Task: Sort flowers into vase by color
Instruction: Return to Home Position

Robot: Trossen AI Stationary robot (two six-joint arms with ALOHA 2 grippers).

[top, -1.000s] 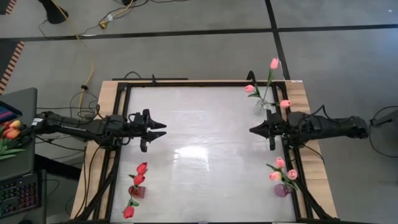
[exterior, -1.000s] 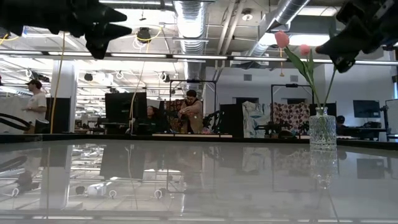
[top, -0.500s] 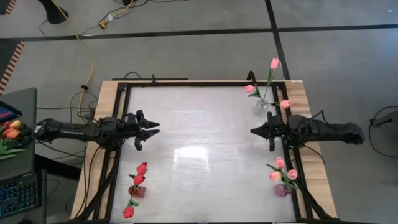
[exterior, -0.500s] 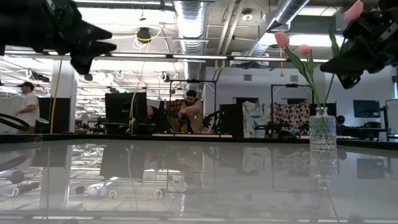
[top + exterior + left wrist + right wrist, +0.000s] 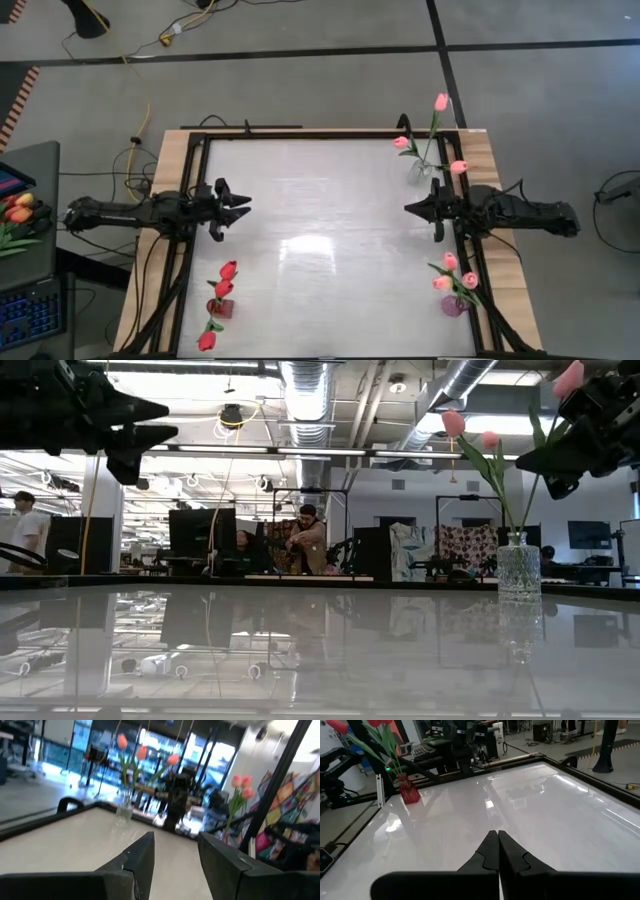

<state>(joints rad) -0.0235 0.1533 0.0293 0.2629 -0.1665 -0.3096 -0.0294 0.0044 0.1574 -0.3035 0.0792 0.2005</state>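
The sorting looks finished. No loose stem lies on the glossy white bench, and all nine artificial tulips stand in vases. Three red-headed tulips are in the small red vase at the bench's near left corner. Three pink tulips are in the pink vase at the near right corner. Three pale salmon-pink tulips lean out of the clear cut-glass vase at the far right corner. Judging by this, nothing is left but for the arms to park.

The left hand hangs above the bench's left edge, well apart from the red vase. Its two dark fingers are spread with a clear gap between them, as the left wrist view shows, and it holds and touches nothing. The right hand hovers over the right edge, between the glass vase and the pink one. Its fingers are pressed together tip to tip with nothing between them, clear of both bouquets
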